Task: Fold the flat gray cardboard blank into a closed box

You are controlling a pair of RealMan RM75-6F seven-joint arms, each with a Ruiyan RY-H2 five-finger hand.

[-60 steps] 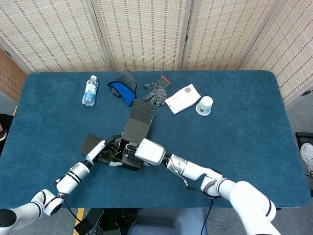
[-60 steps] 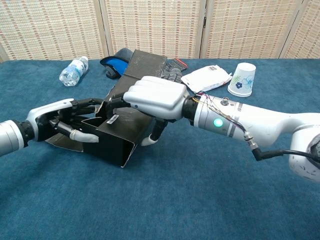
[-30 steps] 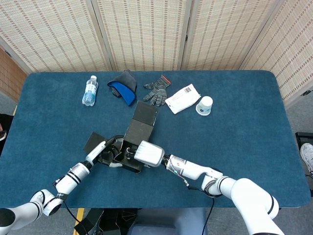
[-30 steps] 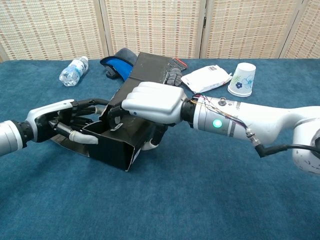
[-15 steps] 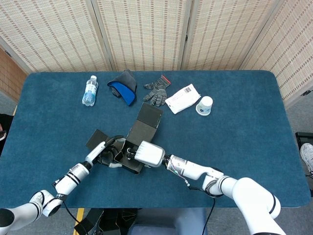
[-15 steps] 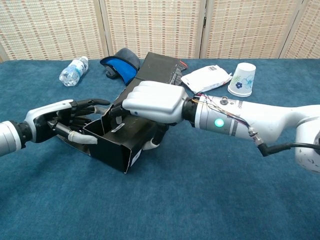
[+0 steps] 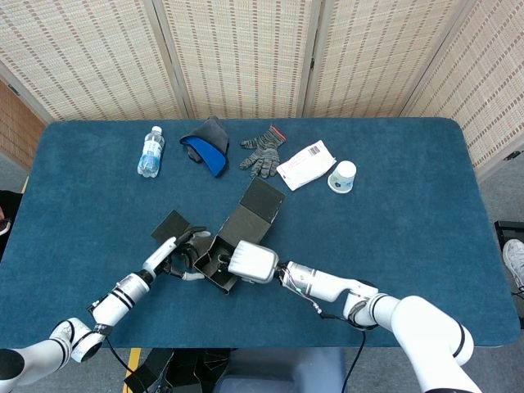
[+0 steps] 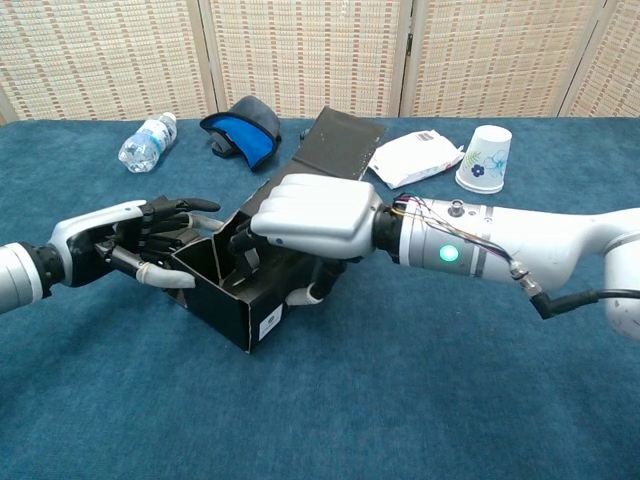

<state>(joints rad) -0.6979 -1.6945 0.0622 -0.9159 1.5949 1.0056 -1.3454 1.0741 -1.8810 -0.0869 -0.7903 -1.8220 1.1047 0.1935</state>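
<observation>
On the blue table (image 7: 409,246), near its front edge, the left hand (image 8: 120,245) rests against the left end of the gray cardboard box (image 8: 250,290), its dark fingers (image 8: 170,215) spread along the loose end flap; whether it pinches that flap I cannot tell. The box is half formed: walls up, top open, its long lid flap (image 7: 262,201) sticking out toward the back. The right hand (image 8: 315,215) grips the right wall from above, fingers hooked inside and thumb outside. The board looks light and stiff along its panels but likely to spring at the creases (and it slides easily on cloth), so hold it by the walls near the folds, not the flap tips. Nothing shows inside the box besides those fingers. At right, the paper cup (image 8: 485,158) stands mouth down.
</observation>
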